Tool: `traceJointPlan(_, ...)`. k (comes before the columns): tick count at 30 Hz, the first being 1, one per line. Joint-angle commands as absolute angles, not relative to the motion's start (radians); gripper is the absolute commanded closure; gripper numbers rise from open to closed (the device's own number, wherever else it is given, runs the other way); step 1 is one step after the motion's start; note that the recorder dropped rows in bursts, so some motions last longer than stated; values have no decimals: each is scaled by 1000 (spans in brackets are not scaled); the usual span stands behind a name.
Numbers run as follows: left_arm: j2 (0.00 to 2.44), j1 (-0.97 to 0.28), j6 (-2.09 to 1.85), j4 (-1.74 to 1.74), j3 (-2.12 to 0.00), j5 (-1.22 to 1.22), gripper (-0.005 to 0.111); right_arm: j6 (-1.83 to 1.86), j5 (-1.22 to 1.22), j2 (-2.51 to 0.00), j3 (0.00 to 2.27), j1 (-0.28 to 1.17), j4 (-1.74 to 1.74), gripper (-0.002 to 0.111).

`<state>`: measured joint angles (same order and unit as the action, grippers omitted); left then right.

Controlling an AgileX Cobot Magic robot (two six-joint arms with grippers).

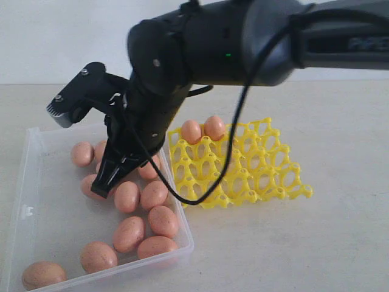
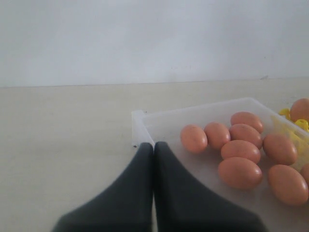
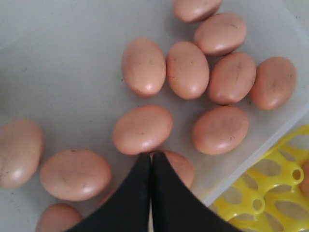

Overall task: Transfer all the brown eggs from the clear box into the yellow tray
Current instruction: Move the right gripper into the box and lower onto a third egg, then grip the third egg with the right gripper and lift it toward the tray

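Several brown eggs [image 1: 127, 196] lie in the clear box [image 1: 36, 182] at the left. Two more eggs [image 1: 203, 129] sit in the back cups of the yellow tray [image 1: 261, 170], which rests right of the box. My right gripper [image 1: 103, 185] reaches across over the box. It is shut [image 3: 151, 155] with nothing between its fingers, and its tips are well above the eggs. My left gripper [image 2: 153, 145] is shut and empty, high up, with a corner of the clear box [image 2: 140, 118] ahead of it. I cannot find it in the exterior view.
The box and tray rest on a pale tabletop [image 1: 292, 243] with a white wall behind. The right arm's black cable [image 1: 243, 103] hangs in a loop down over the near edge of the tray. The box's rim stands between the eggs and the tray [image 3: 270, 193].
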<state>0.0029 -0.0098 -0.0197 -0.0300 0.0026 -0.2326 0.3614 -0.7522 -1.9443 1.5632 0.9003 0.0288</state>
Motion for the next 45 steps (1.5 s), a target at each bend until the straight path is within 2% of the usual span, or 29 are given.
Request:
traceJointPlan(1, 0, -15, -20, -35, 0, -231, 111, 381, -857, -2049, 1747, 928, -12, 105)
traceJointPlan(3, 0, -15, -20, -35, 0, -231, 111, 422, -871, -2084, 1811, 931, -10, 95)
traceJointPlan(7, 0, -15, -20, -35, 0, -231, 111, 447, -835, -2142, 1866, 940, 0, 63)
traceJointPlan(9, 0, -15, -20, -35, 0, -231, 111, 447, -804, -2163, 1866, 942, 15, 55)
traceJointPlan(17, 0, -15, -20, -35, 0, -231, 111, 544, -775, -2216, 1866, 965, 15, 63)
traceJointPlan(29, 0, -15, -20, -35, 0, -231, 111, 674, -726, -2270, 1866, 996, 0, 62)
traceJointPlan(45, 0, -15, -20, -35, 0, -231, 111, 543, -660, -2275, 1866, 994, -89, 62)
